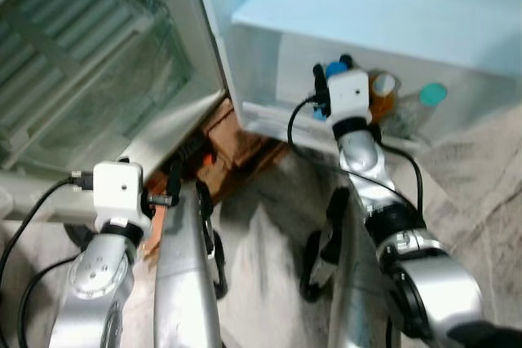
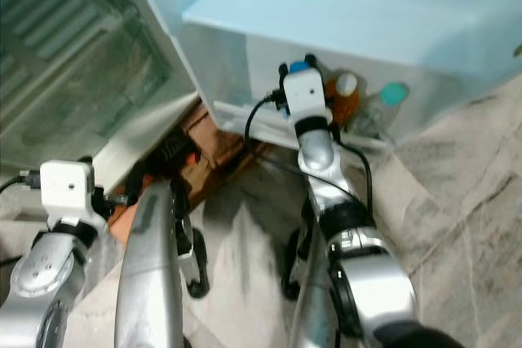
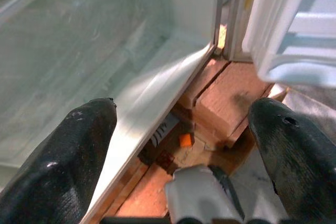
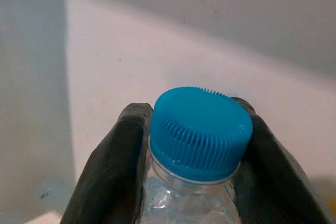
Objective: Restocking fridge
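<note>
The right gripper pinches a bottle by its blue cap, holding it in the fridge door shelf; I judge the placing step is underway, and next it must lower the bottle and let go. Three bottles are there: this one, an orange one and a teal-capped one, while the left gripper hangs spread and empty near the floor
</note>
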You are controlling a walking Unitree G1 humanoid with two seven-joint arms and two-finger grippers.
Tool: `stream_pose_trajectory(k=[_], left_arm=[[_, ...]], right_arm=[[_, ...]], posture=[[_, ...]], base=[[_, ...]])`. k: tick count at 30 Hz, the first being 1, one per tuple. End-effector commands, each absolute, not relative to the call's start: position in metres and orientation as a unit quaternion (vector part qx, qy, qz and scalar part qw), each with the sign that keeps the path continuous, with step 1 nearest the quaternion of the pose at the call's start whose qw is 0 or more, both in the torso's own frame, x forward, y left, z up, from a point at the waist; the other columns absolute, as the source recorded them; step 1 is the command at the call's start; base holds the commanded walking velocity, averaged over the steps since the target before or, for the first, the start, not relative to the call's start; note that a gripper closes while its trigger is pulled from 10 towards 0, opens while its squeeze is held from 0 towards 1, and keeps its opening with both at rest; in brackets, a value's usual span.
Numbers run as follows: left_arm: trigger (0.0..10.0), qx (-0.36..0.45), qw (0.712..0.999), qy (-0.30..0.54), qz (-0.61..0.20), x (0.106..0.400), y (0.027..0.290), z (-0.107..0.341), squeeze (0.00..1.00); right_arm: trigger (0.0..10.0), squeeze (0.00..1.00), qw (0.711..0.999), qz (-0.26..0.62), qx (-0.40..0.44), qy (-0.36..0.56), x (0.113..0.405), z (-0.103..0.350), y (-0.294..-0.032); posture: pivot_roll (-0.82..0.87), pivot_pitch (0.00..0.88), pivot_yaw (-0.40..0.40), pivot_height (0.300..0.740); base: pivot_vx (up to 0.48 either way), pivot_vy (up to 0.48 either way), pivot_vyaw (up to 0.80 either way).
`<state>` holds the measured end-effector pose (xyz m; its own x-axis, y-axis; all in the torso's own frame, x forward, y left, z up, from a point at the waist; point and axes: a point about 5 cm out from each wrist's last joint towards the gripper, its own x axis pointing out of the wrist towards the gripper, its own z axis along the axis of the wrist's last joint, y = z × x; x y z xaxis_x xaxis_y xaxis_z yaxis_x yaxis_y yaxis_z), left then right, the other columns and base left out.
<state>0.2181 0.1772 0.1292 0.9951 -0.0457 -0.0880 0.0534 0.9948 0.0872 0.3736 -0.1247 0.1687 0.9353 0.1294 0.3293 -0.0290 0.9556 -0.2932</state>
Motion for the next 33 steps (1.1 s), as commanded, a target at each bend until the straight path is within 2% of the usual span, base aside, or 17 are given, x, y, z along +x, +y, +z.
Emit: stream_pose_trajectory(k=[1,14,22,33], left_arm=[[10.0,0.050,0.997,0.055,-0.020,0.215,0.179,0.125,0.00],[10.0,0.051,0.998,0.038,-0.020,0.230,0.176,0.127,0.00],[10.0,0.044,0.999,0.020,-0.022,0.247,0.171,0.127,0.00],[10.0,0.035,0.999,-0.002,-0.035,0.269,0.161,0.125,0.00]], right_arm=[[10.0,1.00,0.985,0.020,-0.130,-0.111,0.369,0.140,-0.139],[10.0,1.00,0.979,0.033,-0.126,-0.154,0.376,0.163,-0.134],[10.0,1.00,0.962,0.088,-0.136,-0.221,0.374,0.196,-0.125],[10.0,1.00,0.954,0.109,-0.171,-0.222,0.365,0.206,-0.127]], posture=[[0.22,0.441,0.061,0.534],[0.21,0.386,0.051,0.534],[0.16,0.318,0.038,0.534],[0.09,0.202,0.050,0.534]], base=[[0.000,0.000,0.00],[0.000,0.000,0.00],[0.000,0.000,0.00],[0.000,0.000,0.00]])
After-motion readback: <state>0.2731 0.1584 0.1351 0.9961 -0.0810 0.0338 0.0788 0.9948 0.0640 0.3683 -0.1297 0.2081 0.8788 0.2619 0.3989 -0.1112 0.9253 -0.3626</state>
